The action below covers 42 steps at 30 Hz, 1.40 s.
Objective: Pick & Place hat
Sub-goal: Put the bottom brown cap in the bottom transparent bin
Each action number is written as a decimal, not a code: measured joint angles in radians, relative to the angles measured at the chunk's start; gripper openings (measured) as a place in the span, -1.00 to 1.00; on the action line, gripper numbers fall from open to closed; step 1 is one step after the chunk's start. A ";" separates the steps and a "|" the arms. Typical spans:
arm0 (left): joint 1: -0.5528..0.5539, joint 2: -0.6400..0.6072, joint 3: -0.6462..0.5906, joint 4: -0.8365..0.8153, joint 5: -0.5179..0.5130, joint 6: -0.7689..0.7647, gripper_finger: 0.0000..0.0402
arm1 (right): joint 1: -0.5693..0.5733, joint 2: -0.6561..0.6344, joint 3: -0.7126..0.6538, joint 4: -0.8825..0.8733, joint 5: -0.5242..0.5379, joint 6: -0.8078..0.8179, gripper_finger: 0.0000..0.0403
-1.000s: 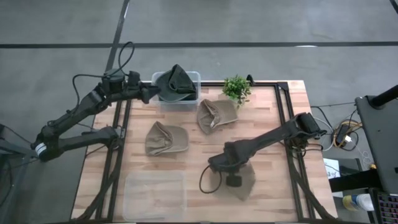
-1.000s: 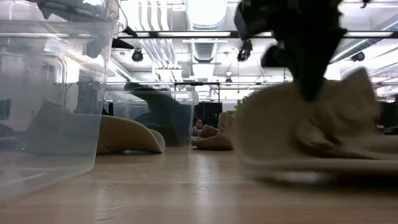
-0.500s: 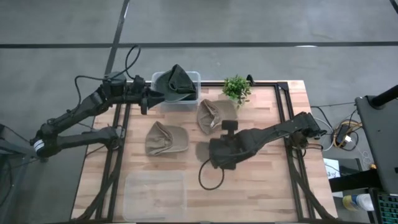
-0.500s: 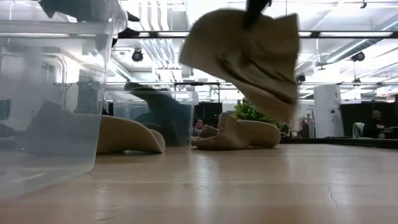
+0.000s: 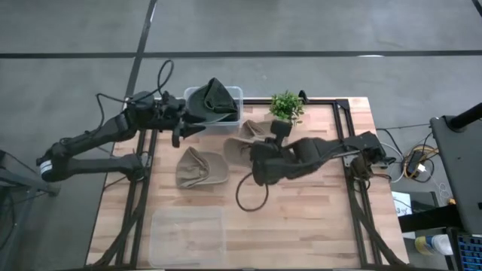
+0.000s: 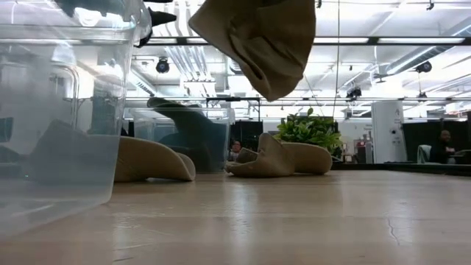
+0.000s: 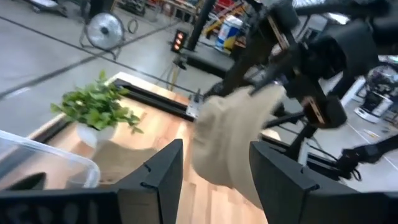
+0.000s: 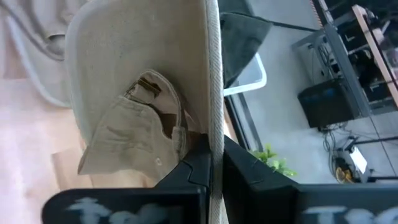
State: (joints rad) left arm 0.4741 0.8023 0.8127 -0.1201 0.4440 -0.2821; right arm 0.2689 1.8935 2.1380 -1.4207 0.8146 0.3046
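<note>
You are in the carry step. The right gripper (image 5: 256,162) is clamped on the brim of a tan cap (image 6: 257,40), and that cap hangs clear of the wooden table (image 5: 331,226), above the middle of it. In the right wrist view the brim edge runs straight down between the two fingers (image 8: 186,171), so the hold looks thin but firm.

Two more tan caps lie on the table: one flat cap (image 5: 199,169) toward the left side, another cap (image 5: 260,135) near the far edge, just beside the potted plant (image 5: 286,107). The far bin (image 5: 235,94) at the table's far edge already holds a dark green hat (image 5: 211,102). A clear empty bin (image 5: 188,237) sits at the near edge.

Your left gripper (image 5: 178,128) hovers just beside the far bin, fingers (image 7: 158,174) spread and holding nothing, pointed toward the carried cap.

Which bin this cap is meant for cannot be told from here. The carried cap is heading toward the far bin, so I judge that the likely target. If so, bring the cap to the open left gripper, and let it take hold before the right one releases. Watch the hanging crown: it could catch the bin wall.
</note>
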 joint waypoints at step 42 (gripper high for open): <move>-0.144 0.201 0.034 0.184 -0.174 -0.060 -0.68 | -0.107 0.006 0.000 0.205 -0.089 -0.233 -0.94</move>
State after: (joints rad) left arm 0.3298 1.0032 0.8466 0.0636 0.2702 -0.3423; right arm 0.1617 1.8992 2.1376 -1.2152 0.7260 0.0711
